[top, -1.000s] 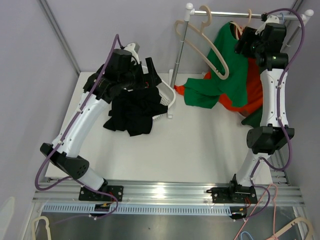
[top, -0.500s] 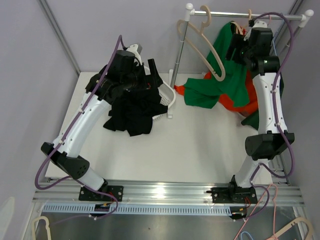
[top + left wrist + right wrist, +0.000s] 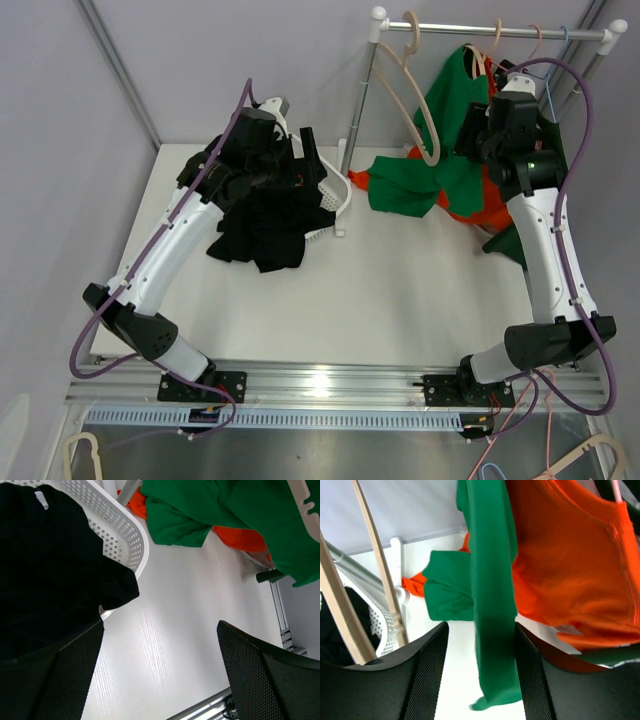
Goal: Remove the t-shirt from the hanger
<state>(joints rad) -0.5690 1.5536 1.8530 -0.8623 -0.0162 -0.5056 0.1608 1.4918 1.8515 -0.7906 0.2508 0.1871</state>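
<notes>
Green t-shirt (image 3: pixel 492 580) in the gap of the closing right tool (image 3: pixel 480 628)

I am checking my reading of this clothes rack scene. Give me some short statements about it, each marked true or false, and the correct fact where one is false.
1. Black clothes lie over the rim of the white basket. True.
2. The left tool is shut on the black cloth. False: its fingers stand apart, with bare table between them.
3. Green cloth of the t-shirt hangs between the fingers of the right tool. True.
4. The orange garment lies in the basket. False: it hangs at the rail, beside the green t-shirt.
5. The rail carries no hanger. False: a beige hanger hangs on it.
</notes>
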